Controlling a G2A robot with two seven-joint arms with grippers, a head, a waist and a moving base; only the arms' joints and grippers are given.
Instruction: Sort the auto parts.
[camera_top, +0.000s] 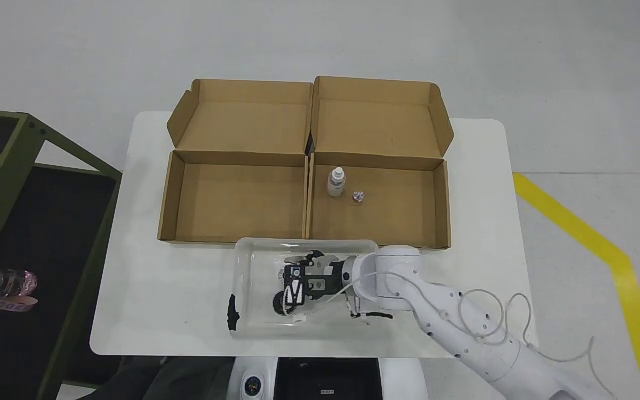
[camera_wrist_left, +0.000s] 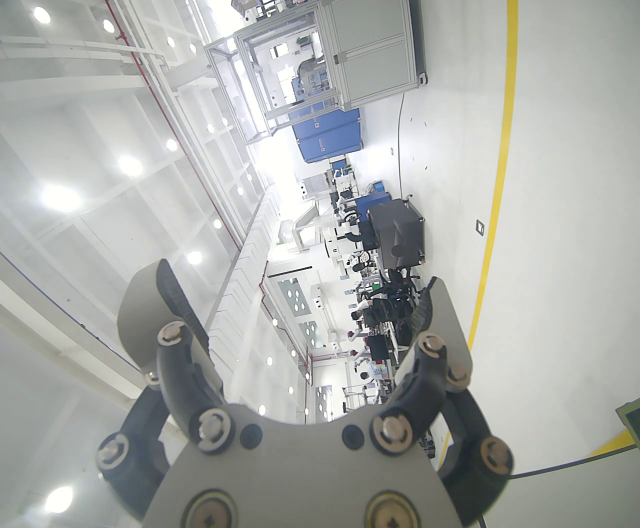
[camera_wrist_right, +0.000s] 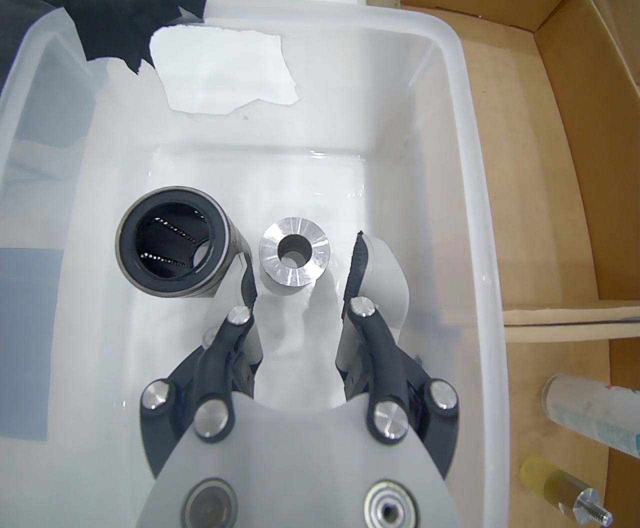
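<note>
Working the right gripper (camera_wrist_right: 302, 275) down inside the clear bin (camera_wrist_right: 450, 150), at the near side of the tabletop (camera_top: 480, 180). Keeping its fingers apart, clamping nothing. Bracketing the silver bushing (camera_wrist_right: 294, 257), apparently standing on end on the bin floor, bore facing the wrist camera. Not managing to tell whether either pad is touching it yet.

Threading one finger (camera_wrist_right: 248, 285) into the narrow gap between the bushing and the black linear bearing (camera_wrist_right: 172, 240) just beside it.

Holding the left gripper (camera_wrist_left: 300, 290) aimed out at the room, fingers spread, carrying nothing.

Noting, behind the bin, the right cardboard box (camera_top: 378, 205) holding a small bottle (camera_top: 338, 182) and a small part (camera_top: 361, 196), with the left cardboard box (camera_top: 235, 200) touching it alongside.

Judging the step as a pinch on the bushing, not yet made.

Risks from here:
- Shoving the bearing while closing, given the finger crowding it; possibly rolling or tipping it into the bushing.
- Closing off-centre and toppling the bushing rather than gripping it.
- Losing the bushing on the lift, with smooth metal sliding between the pads.
- Catching the bin wall on the way out and dragging the bin.
- Dropping it into the wrong box.
</note>
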